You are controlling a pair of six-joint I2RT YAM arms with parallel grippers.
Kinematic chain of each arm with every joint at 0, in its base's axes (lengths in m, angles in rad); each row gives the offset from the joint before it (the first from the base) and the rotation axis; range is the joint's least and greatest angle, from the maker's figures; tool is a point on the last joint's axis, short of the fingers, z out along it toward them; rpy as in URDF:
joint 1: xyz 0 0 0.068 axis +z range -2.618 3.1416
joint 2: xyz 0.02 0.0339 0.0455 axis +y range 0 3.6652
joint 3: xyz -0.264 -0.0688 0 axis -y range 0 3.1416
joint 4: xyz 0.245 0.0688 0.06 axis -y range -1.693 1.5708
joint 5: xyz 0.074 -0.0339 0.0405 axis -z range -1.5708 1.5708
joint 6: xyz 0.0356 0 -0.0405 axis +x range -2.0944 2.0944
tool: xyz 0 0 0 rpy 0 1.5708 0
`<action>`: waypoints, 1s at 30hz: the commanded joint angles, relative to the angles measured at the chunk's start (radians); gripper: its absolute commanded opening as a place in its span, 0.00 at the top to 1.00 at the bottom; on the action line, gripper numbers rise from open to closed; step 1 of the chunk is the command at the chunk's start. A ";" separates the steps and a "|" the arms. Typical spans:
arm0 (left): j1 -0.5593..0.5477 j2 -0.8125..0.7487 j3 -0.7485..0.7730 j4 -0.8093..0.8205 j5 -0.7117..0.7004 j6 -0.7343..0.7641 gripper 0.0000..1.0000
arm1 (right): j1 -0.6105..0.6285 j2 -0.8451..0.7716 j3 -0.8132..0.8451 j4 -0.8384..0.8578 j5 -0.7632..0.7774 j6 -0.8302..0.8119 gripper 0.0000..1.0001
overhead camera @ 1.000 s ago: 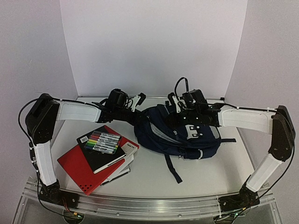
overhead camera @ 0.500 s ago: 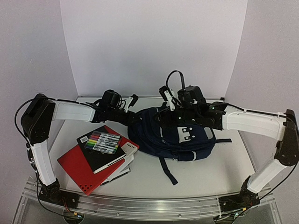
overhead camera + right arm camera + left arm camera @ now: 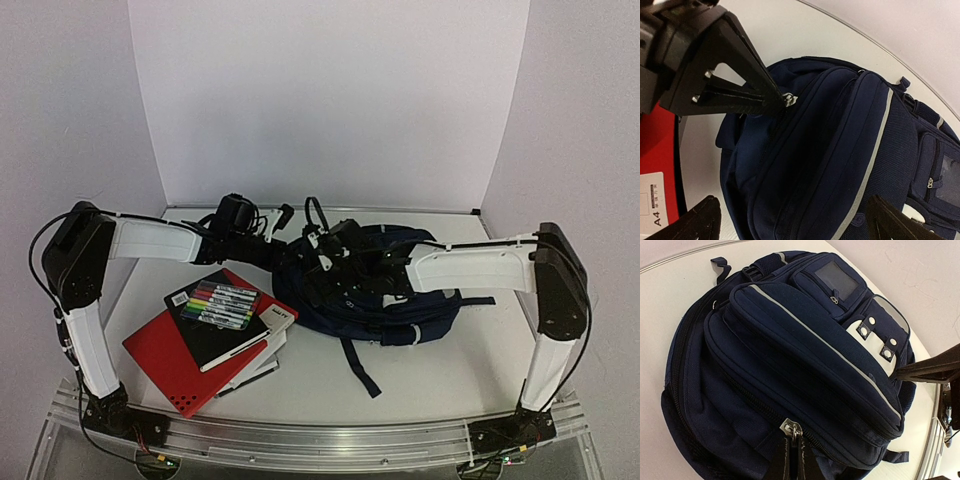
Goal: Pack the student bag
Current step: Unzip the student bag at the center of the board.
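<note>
Since one second ago, the right arm is being swung leftward across the student bag (image 3: 390,322), and the right gripper (image 3: 325,255) is now being carried above the bag's left end, its jaws spread wide where they were closed before. Nothing is being held in it.

The left gripper (image 3: 775,102) is being kept closed on the zipper pull (image 3: 791,98) at the left end of the bag.

The bag is being supported by the desk (image 3: 440,385), right of centre and nearer the far edge. Its long axis is running parallel to the near edge. The end carrying the gripped zipper pull is pointing toward the left edge, and the front face is turned upward.

The bag is being shown as dark navy fabric with a thin pale stripe (image 3: 805,327), white buckles (image 3: 872,340) and a small square patch (image 3: 835,280) on the front pocket. A black strap (image 3: 360,365) is trailing toward the near edge.

The compartments visible in the left wrist view are being kept zipped shut, so their contents cannot be told.

At the near left corner, a marker pack (image 3: 222,305) holding coloured markers is being carried on a black notebook (image 3: 225,340), which is lying on a red folder (image 3: 160,360).
</note>
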 commanded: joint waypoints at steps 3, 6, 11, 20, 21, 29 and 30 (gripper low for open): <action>0.003 -0.074 -0.007 0.052 0.020 -0.019 1.00 | 0.000 0.100 0.106 -0.039 0.160 0.048 0.02; 0.003 -0.078 -0.009 0.050 0.014 -0.018 1.00 | -0.001 0.111 0.113 -0.048 0.191 0.063 0.06; 0.003 -0.092 -0.012 0.057 0.004 -0.025 1.00 | -0.001 0.138 0.126 -0.071 0.260 0.080 0.24; 0.004 -0.132 -0.033 0.056 -0.043 -0.039 1.00 | -0.032 0.144 0.138 -0.118 0.306 0.146 0.68; 0.005 -0.137 -0.037 0.057 -0.046 -0.039 1.00 | -0.037 0.137 0.137 -0.121 0.303 0.150 0.75; 0.015 -0.134 -0.030 0.029 -0.158 -0.063 1.00 | -0.045 0.001 0.125 -0.123 0.193 0.108 1.00; 0.024 -0.128 -0.021 0.013 -0.180 -0.070 1.00 | -0.045 -0.020 0.119 -0.123 0.175 0.102 1.00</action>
